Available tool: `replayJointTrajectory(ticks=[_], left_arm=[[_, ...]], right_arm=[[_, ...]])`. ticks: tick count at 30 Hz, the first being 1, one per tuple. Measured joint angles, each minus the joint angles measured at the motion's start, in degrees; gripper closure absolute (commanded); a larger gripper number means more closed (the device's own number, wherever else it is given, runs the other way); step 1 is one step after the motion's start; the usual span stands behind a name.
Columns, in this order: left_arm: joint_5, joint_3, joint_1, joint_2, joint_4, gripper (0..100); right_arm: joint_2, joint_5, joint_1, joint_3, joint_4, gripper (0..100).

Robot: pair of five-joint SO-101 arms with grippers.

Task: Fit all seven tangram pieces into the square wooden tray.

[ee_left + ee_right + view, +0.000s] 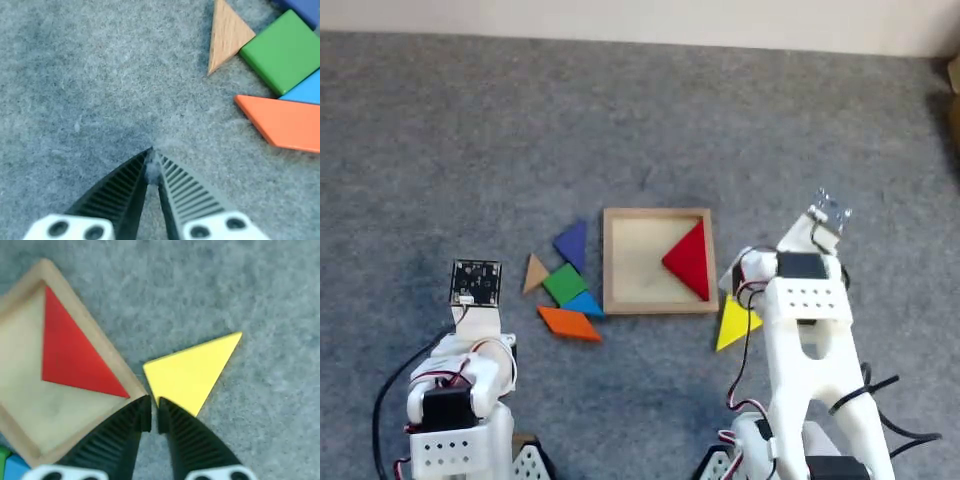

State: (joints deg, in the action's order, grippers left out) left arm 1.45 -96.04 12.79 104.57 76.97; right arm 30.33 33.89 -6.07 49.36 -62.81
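The square wooden tray (pixel 655 213) lies mid-table with a red triangle (pixel 690 260) in its right half. A yellow triangle (pixel 732 322) rests on the carpet just right of the tray. In the right wrist view my right gripper (pixel 150 405) is slightly open and empty, its tips over the carpet at the yellow triangle's (pixel 192 372) corner beside the tray rim (pixel 75 297). My left gripper (pixel 151 156) is shut on nothing, over bare carpet a short way from the tan triangle (pixel 226 32) and orange parallelogram (pixel 282 122).
Left of the tray sit a dark blue triangle (pixel 570 243), tan triangle (pixel 533 272), green square (pixel 563 284), light blue triangle (pixel 584 303) and orange parallelogram (pixel 568 322), close together. Grey carpet stretches open beyond the tray.
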Motion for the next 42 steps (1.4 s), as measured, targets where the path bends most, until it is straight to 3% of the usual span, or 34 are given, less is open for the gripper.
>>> replayJointTrajectory(ticks=[3,5,14,27,42], left_arm=[[0.0,0.0,0.0,0.0,0.0,100],[0.0,0.0,0.0,0.0,0.0,100],[0.0,0.0,0.0,0.0,0.0,100],[0.0,0.0,0.0,0.0,0.0,100],[0.0,0.0,0.0,0.0,0.0,100]], right_arm=[[0.0,6.1,-0.1,0.3,0.9,54.2],[0.0,9.1,-1.1,0.7,1.1,48.1],[0.0,15.1,-8.5,0.7,6.0,60.7],[-18.7,18.5,-5.9,-4.7,9.1,61.1],[-26.2,18.7,-3.0,-6.0,12.1,61.2]])
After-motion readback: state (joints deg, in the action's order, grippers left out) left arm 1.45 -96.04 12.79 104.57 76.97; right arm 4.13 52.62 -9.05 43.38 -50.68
